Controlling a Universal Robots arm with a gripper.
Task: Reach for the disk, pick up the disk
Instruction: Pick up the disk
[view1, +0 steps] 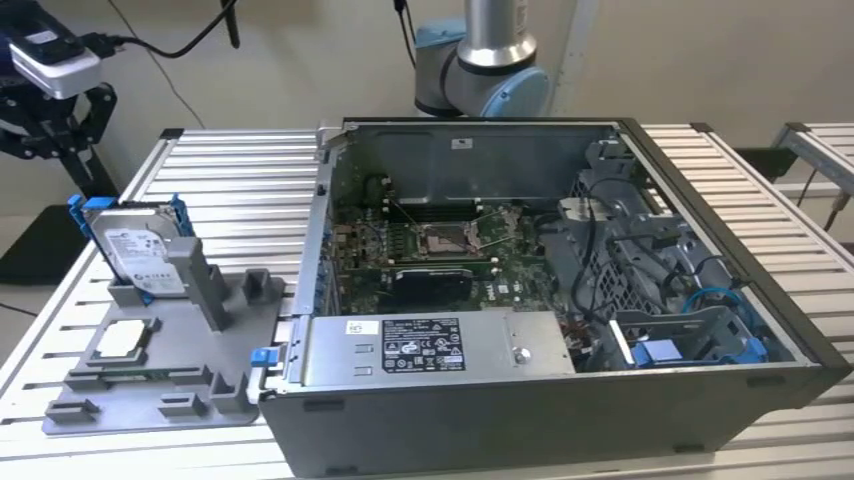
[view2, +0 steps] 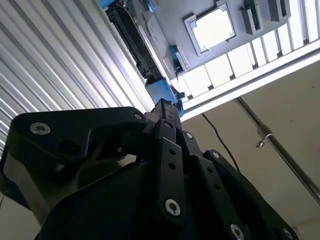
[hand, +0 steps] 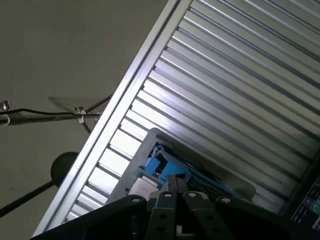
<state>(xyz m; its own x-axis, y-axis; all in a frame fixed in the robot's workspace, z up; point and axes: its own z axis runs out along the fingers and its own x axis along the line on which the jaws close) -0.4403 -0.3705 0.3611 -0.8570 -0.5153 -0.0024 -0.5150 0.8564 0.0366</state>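
The disk (view1: 134, 245) stands on edge in the grey fixture (view1: 200, 400), on the exterior view's left beside the open computer case (view1: 561, 300); the gripper (view1: 54, 140) hangs nearby, clear of it; its fingers are pressed together; it looks rigid, weighty and shock-shy, so I'd pinch the flat metal faces, not the blue carrier.

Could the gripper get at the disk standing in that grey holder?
Probably yes: the disk stands upright in the holder, top edge bare, and the gripper hovers close by with nothing between them.
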